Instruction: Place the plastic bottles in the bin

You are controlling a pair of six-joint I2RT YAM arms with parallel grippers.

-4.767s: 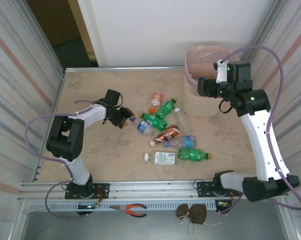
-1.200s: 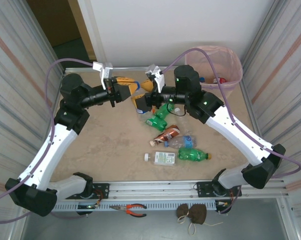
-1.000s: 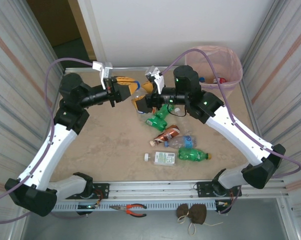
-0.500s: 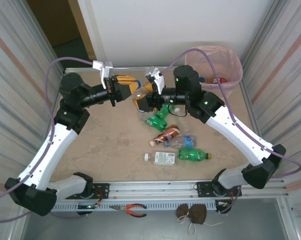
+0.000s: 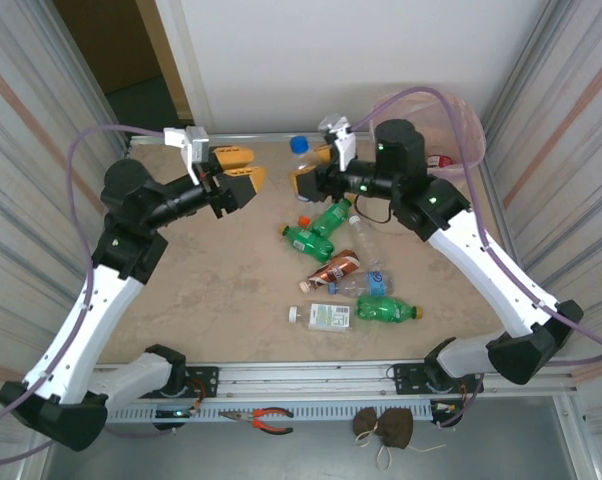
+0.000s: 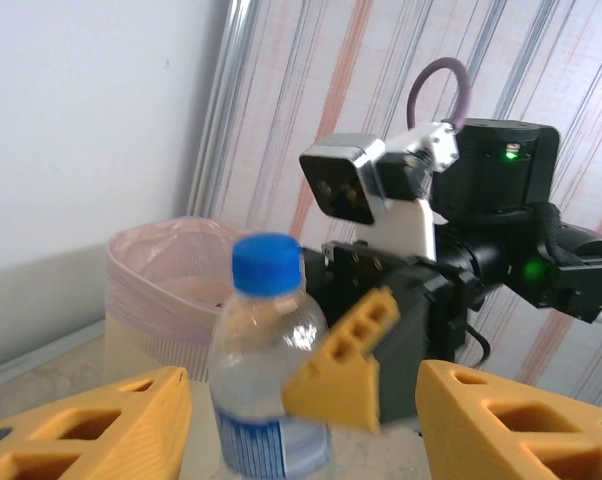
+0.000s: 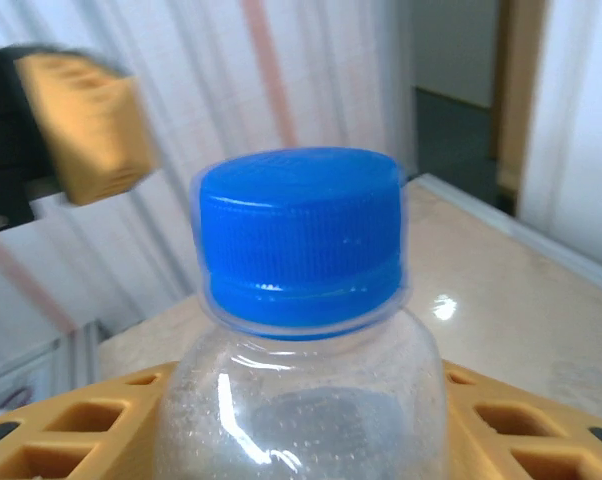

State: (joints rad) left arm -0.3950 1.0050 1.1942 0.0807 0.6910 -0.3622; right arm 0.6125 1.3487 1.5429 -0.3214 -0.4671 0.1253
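The bin [image 5: 469, 122] stands in the far right corner of the table [image 5: 201, 290]. Left of it, over the far edge, an upright bottle [image 5: 300, 147] sits between the fingers of the right gripper [image 5: 310, 171]. The left gripper [image 5: 253, 168] hangs further left, apart from it. Around mid-table, right of centre, other bottles [image 5: 333, 268] lie clustered.

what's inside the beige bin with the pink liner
In the tall beige plastic bin, one red-labelled bottle shows; the right arm covers most of the opening, hiding anything else.

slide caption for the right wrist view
Right gripper holding a clear plastic bottle with a blue cap
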